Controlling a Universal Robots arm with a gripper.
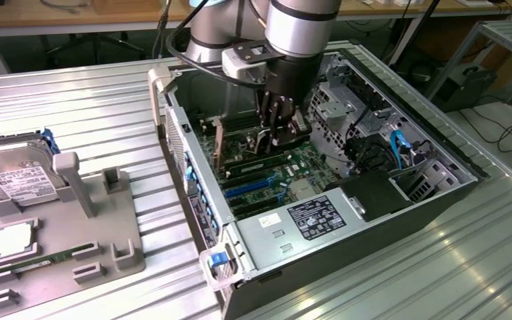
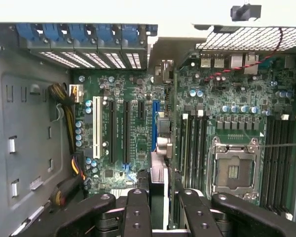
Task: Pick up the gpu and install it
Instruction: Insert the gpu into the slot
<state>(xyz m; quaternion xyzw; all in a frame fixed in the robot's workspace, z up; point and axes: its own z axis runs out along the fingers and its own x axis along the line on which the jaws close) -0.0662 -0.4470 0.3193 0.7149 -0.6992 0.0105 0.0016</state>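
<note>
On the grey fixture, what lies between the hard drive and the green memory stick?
A square processor chip lies between hard drive and memory stick, seen in the exterior view.

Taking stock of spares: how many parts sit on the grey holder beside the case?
3: hard drive at the far end, silver square chip in the middle, green memory stick nearer the camera.

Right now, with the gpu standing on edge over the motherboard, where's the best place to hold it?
By its upper edge, from above, a finger on each flat face. The gpu is thin and stands edge-on to the motherboard, leaving its upper edge free; the gripper clamps it this way.
</note>
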